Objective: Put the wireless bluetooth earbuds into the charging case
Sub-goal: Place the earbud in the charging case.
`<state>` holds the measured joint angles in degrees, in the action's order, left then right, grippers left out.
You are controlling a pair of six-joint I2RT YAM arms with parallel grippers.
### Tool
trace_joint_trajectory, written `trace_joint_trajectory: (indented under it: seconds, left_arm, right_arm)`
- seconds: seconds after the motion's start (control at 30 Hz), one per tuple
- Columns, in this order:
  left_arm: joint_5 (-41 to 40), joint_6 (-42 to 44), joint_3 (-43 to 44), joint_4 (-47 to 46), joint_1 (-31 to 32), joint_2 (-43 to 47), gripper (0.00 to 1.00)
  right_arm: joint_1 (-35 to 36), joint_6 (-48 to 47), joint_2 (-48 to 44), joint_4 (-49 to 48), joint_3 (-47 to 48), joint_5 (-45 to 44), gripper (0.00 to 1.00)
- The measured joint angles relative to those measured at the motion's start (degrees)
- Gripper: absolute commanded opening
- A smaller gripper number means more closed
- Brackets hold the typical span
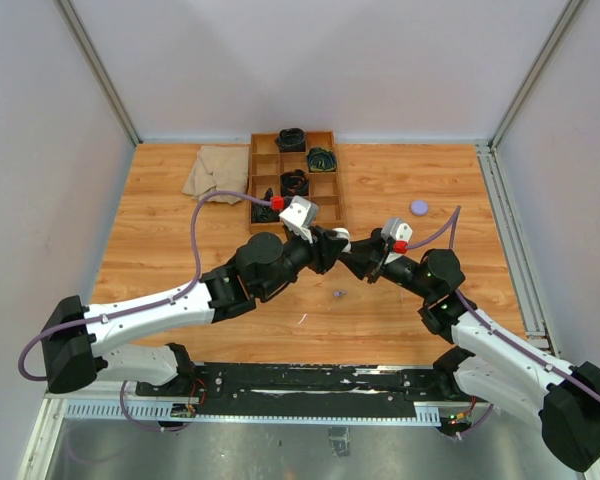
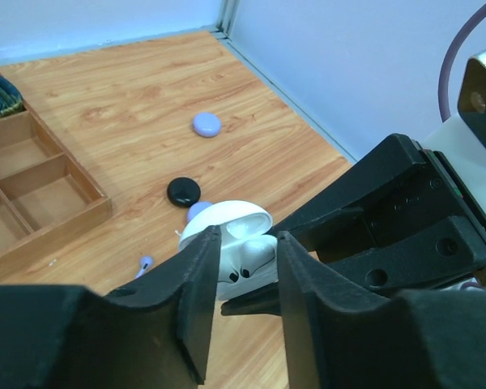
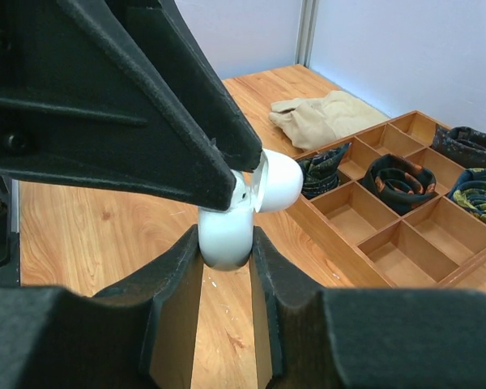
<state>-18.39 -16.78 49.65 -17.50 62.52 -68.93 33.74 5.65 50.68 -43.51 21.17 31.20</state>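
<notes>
The white charging case [image 3: 225,239] is held above the table with its lid [image 3: 279,182] open. My right gripper [image 3: 225,235] is shut on the case body. In the left wrist view white earbuds [image 2: 245,263] sit in the case under the lid [image 2: 236,217]. My left gripper [image 2: 249,235] is just above the case mouth, its jaws a narrow gap apart and pinching nothing I can see. Both grippers meet mid-table, left [image 1: 325,250] and right [image 1: 346,258], and partly hide the case in the top view. A loose lilac earbud [image 1: 338,294] lies on the table and shows in the left wrist view [image 2: 145,262].
A lilac puck [image 1: 419,207] lies at the back right and shows in the left wrist view [image 2: 206,124]. A black puck [image 2: 183,191] and another lilac piece [image 2: 196,211] lie behind the case. A wooden divider tray [image 1: 252,185] with dark rolls and a beige cloth [image 1: 215,172] sit at the back.
</notes>
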Motion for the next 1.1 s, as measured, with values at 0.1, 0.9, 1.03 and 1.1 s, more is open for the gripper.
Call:
trace_joint_trajectory:
  seconds: [0.1,0.9,1.03,1.1]
  left_arm:
    - [0.0,-0.1,-0.4,0.1,0.0,0.4,0.51]
    - [19.0,-4.0,-2.8,10.1,-18.0,11.3,0.78]
    - [29.2,-7.8,-5.9,9.1,-24.8,12.0,0.81]
    - [33.9,-9.6,-7.1,8.2,-26.6,12.0,0.83]
  right_arm:
    - [0.0,0.1,0.0,0.0,0.0,0.0,0.11]
    - [0.0,2.1,5.6,-1.2,2.4,4.4,0.11]
    - [0.0,2.8,7.2,-1.7,3.5,6.1,0.11]
    - [0.0,3.4,8.2,-2.3,4.1,7.0,0.11]
